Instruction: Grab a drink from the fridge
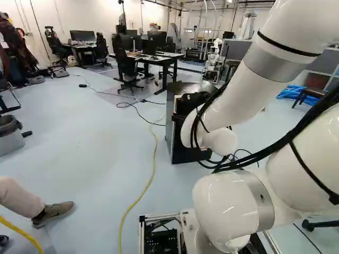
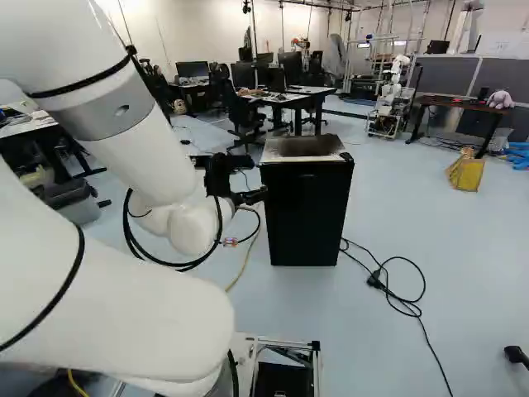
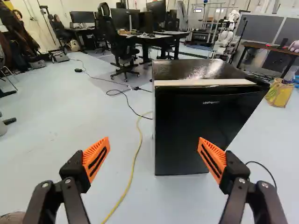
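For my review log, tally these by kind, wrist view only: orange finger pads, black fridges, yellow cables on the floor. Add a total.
Orange finger pads: 2
Black fridge: 1
Yellow cable: 1
Total: 4

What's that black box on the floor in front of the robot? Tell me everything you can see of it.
It is a small fridge, boxy and upright on the floor. Its plain door is black, its dark top looks glossy, and its side looks grey. A pale strip runs along the top's front edge. I can't tell whether the door is fully closed. The jaws are open and don't grip it. A yellow cable lies on the floor beside it.
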{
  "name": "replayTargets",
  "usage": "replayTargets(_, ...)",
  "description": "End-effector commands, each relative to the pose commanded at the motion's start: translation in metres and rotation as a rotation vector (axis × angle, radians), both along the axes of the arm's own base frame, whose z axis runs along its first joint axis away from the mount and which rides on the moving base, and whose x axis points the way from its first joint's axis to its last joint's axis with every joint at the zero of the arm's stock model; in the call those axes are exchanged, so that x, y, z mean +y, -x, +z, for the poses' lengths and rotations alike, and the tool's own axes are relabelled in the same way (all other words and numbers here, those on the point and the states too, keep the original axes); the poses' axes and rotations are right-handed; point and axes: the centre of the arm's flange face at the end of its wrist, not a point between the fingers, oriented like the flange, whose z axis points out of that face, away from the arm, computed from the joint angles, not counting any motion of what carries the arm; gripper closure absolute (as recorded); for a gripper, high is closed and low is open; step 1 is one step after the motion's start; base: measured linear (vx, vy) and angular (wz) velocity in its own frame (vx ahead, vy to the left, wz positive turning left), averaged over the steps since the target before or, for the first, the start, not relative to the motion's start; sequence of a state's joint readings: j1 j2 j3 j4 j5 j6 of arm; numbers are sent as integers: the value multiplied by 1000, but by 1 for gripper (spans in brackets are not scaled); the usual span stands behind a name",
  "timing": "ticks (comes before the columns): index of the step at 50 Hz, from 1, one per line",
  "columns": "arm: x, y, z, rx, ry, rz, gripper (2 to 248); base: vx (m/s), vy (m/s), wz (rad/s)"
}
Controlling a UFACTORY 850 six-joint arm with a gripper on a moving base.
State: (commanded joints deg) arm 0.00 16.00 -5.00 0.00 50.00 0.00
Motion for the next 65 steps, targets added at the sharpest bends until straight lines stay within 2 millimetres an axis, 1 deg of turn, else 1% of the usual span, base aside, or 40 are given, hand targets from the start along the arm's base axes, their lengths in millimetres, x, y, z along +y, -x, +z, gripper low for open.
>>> replayTargets(65,0,0,0,0,0,0,3,1,0,0)
